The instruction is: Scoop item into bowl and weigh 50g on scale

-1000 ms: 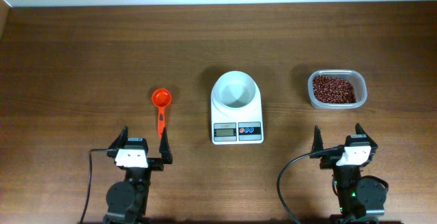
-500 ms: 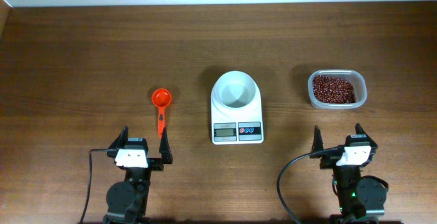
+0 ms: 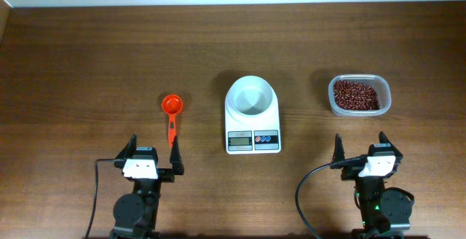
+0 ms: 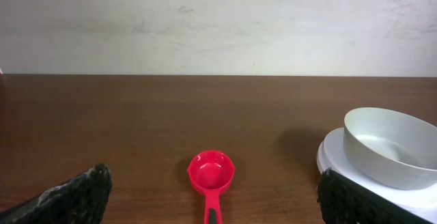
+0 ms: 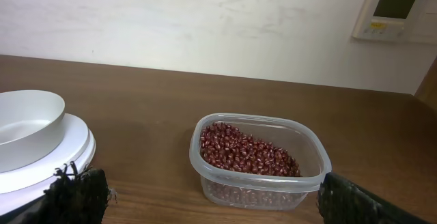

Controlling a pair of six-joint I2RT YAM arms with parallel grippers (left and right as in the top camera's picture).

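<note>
Dark wooden table (image 3: 87,49), seen from overhead, with a pale wall along its far edge. At centre stood the white scale (image 3: 253,141), its display and two buttons facing the arms, and the round white bowl (image 3: 252,97) sat on its platform. The bowl appeared empty. To the right of the scale, well apart from it, a clear plastic container (image 3: 386,102) held the beans (image 3: 355,95) in a loose heap. To the left of the scale lay a red measuring scoop (image 3: 172,109), cup toward the wall and handle pointing back at the left arm.

The left gripper (image 3: 153,149) was poised near the front edge, just behind the scoop handle, jaws spread wide and holding nothing. In its wrist view, the dark fingers (image 4: 75,197) framed the scoop without touching it. The right gripper (image 3: 360,146) was likewise fully spread and empty, in line with the container but well short of it. A wall-mounted control panel (image 5: 392,12) appeared in the right wrist view.
</note>
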